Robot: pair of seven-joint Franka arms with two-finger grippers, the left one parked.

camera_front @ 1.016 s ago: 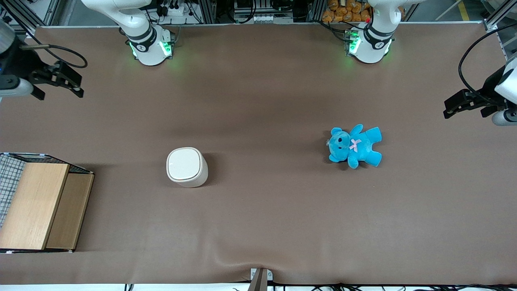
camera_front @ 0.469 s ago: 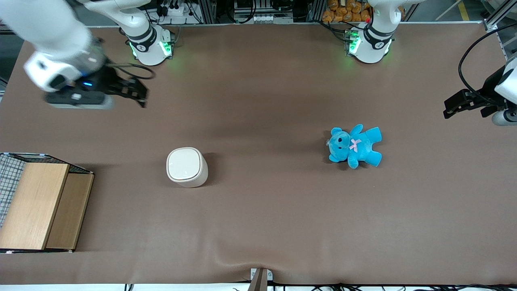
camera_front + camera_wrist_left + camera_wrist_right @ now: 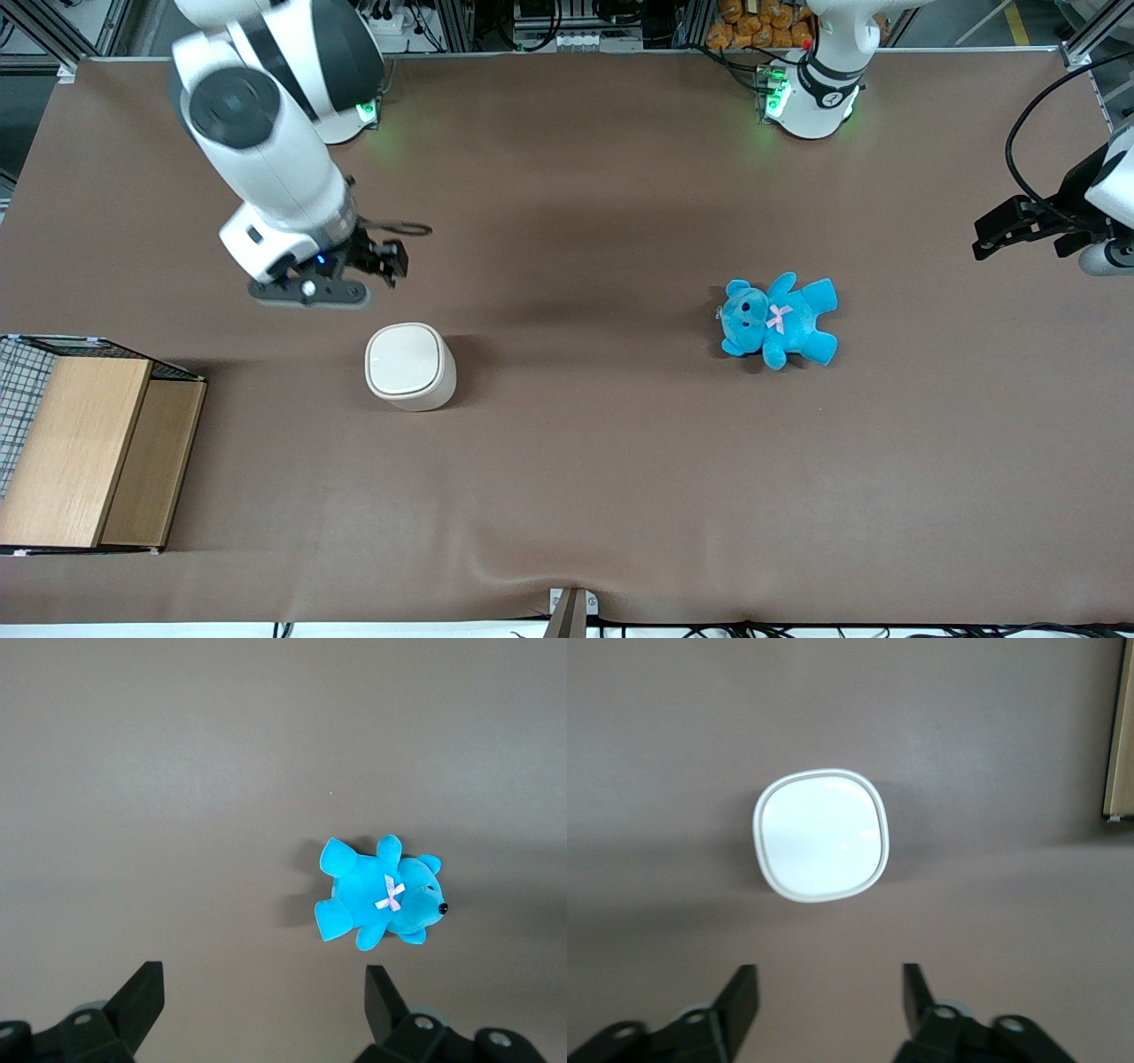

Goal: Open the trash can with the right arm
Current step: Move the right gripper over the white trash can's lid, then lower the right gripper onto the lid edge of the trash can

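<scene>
The trash can (image 3: 409,365) is a small cream-white bin with a flat lid, which lies closed. It stands on the brown table. It also shows from above in the right wrist view (image 3: 820,835). The right arm (image 3: 266,133) reaches over the table. Its gripper (image 3: 390,261) hangs above the table, a little farther from the front camera than the trash can, and touches nothing. In the right wrist view the gripper (image 3: 829,979) is open and empty, with bare table between its two fingers (image 3: 742,992).
A wooden box with wire mesh (image 3: 84,447) stands at the working arm's end of the table; its edge shows in the right wrist view (image 3: 1121,744). A blue teddy bear (image 3: 778,319) lies toward the parked arm's end and shows in the left wrist view (image 3: 379,899).
The right arm has swung in from the table's end toward the middle. Its gripper has come nearer to the trash can. The trash can and teddy have not moved.
</scene>
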